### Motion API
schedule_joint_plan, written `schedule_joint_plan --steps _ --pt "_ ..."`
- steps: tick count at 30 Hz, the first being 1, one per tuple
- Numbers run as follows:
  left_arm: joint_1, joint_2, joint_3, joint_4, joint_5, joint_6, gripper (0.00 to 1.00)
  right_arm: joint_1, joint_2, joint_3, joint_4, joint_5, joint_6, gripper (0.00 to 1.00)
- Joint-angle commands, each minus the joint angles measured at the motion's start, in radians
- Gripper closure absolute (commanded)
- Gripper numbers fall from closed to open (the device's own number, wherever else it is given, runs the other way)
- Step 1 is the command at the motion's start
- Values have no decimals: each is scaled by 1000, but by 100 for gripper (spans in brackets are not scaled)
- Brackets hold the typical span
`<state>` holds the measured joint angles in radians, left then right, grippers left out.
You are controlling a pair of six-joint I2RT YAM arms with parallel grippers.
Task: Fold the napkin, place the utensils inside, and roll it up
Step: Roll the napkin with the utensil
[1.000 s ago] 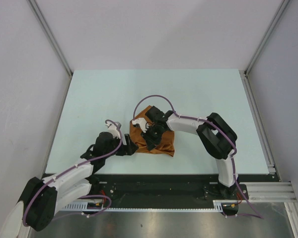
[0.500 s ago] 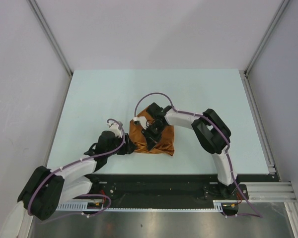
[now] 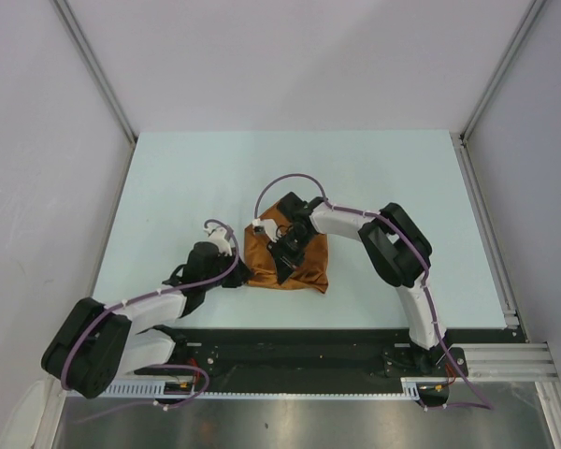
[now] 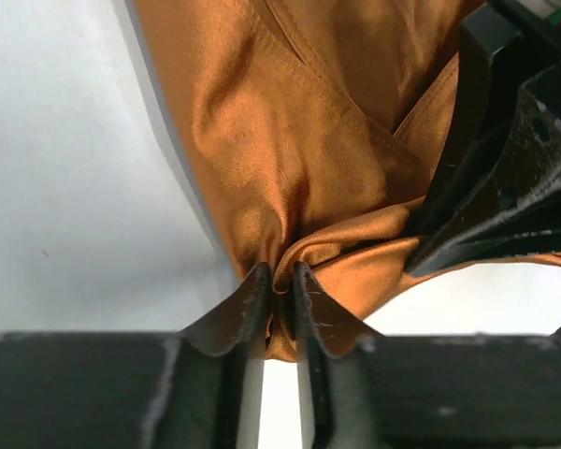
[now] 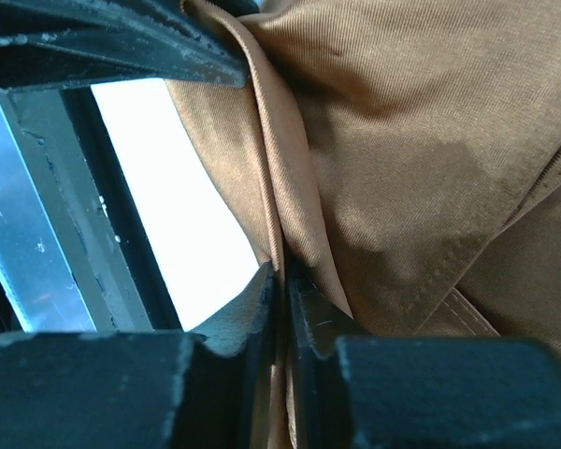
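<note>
Edging inward, left gripper (image 4: 279, 274) and right gripper (image 5: 280, 273) are both pinching the napkin (image 4: 290, 140) between their fingertips, seemingly mid-roll; next needs turning together.

Tally by kind, everything in view.
Napkin (image 3: 309, 273): 1, rust-orange, a single cloth. Robot arms: 2, namely left arm (image 3: 150, 307) and right arm (image 3: 344, 223). Grippers: 2, namely left gripper (image 4: 279, 281) and right gripper (image 5: 280, 281). Fingers (image 4: 252, 301): 2 per gripper, 4 total. Purple cables (image 3: 290, 178): 2, one along each arm. Counter (image 3: 196, 178): 1, pale. Grey wall panels (image 3: 290, 65) around it: 3, at the left, back and right.
</note>
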<state>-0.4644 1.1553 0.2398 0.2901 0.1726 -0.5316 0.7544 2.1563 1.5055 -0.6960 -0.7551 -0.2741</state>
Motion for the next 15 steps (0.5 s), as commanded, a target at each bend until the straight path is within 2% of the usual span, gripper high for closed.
schedule_joint_plan --steps 1,6,10,13,15 --pt "18 21 50 17 10 31 86 -20 2 10 6 16 -10 77" --pt "29 44 78 -29 24 45 95 -64 -116 -7 88 26 52 59" --pt "30 69 96 -48 34 44 98 -73 -248 -51 159 92 93 53" --pt "32 86 119 -68 51 41 99 -50 -372 -152 268 198 90 46" --pt "33 112 144 -97 62 35 100 -18 -459 -260 367 339 73 41"
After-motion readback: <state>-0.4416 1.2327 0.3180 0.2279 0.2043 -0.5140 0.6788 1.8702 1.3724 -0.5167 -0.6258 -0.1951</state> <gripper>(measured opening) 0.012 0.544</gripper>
